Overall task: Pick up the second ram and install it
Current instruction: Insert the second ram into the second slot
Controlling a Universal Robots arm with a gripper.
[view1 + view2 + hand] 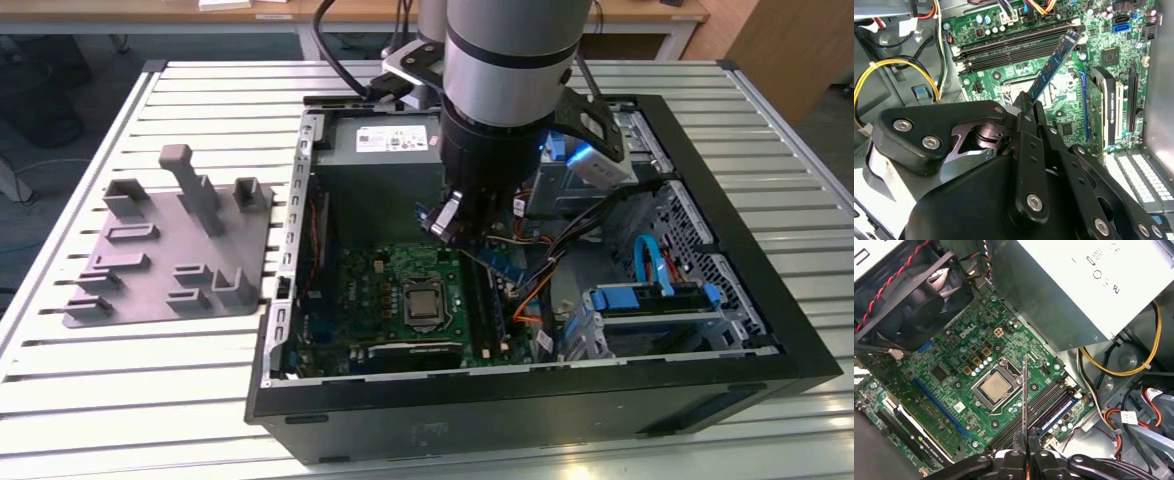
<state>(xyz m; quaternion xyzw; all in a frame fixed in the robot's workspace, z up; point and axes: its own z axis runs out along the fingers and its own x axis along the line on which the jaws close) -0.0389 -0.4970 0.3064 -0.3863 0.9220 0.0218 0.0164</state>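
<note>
the arm [514,80] reaches down into an open black computer case [534,410] that lies on a slatted metal worktop [200,90]. the claw [1026,103] is clenched on the second ram [1054,62], its two black fingers pinching the stick partway along its length, so the stick juts out on both sides of the fingers.

in the exterior view the second ram [497,262] hangs tilted over the inside of the case, one end lower and toward the exterior view's right, above the edge of the green motherboard [387,290]. it sits in no slot. in the second wrist view it crosses the long dark memory slots [1014,47] at an angle, with one end over their far side. in the first wrist view the stick shows edge-on as a thin line [1025,395] running out from the fingertips, passing just beside the square silver socket [993,389] and over the slots [1046,402].

a black fan [909,300] with red and black wires sits at one corner of the board. a grey power supply box [1064,290] sits beside the board, with yellow cables [1149,340] looping next to it.

outside the case, at the exterior view's left, a grey tray [174,250] with upright pegs lies on the worktop, well apart from the claw.
</note>
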